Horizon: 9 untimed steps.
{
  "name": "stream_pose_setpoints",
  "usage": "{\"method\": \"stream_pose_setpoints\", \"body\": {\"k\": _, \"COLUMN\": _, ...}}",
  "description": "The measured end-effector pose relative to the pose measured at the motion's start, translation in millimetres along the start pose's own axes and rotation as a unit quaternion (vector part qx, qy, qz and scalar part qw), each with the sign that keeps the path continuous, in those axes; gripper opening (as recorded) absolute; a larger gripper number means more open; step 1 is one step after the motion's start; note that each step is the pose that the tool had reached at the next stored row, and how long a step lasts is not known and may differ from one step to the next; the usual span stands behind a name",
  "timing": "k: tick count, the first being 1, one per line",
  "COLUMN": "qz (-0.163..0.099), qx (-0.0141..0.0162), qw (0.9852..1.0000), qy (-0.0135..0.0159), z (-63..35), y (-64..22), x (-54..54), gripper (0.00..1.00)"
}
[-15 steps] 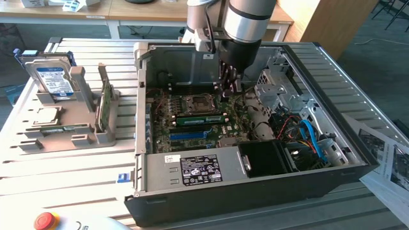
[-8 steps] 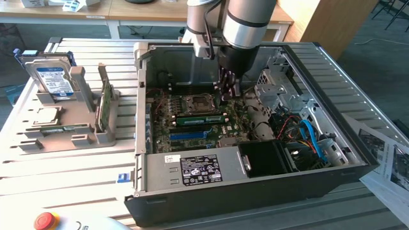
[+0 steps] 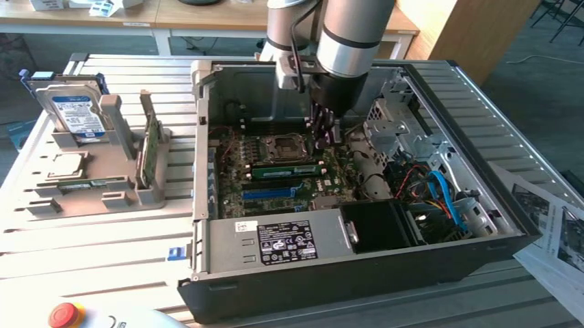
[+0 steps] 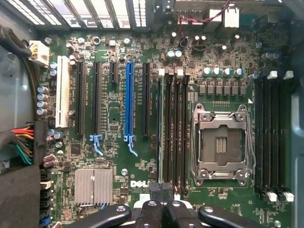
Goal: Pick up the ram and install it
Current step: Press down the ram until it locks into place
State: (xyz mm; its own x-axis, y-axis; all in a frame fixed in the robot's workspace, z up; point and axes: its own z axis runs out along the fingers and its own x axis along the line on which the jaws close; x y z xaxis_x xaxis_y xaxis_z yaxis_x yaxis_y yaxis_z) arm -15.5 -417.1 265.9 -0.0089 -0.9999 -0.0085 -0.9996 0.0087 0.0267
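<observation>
Gripper (image 4: 164, 209) closed, empty, over the motherboard (image 4: 118, 118) beside the memory slots (image 4: 173, 128). Ram (image 3: 287, 171) appears seated in a slot; installation judged near complete. Next move calls for clearance from the case (image 3: 273, 273).

arm (image 3: 351, 34): silver-grey tube, black band | gripper (image 4: 162, 209): black, round screws
</observation>
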Motion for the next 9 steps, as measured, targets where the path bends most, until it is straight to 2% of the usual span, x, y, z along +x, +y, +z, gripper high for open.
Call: {"method": "stream_pose_setpoints", "body": {"k": 9, "qz": 0.0, "qx": 0.0, "qw": 1.0, "qy": 0.0, "z": 15.2, "y": -0.4, "x": 0.1, "gripper": 0.11}}
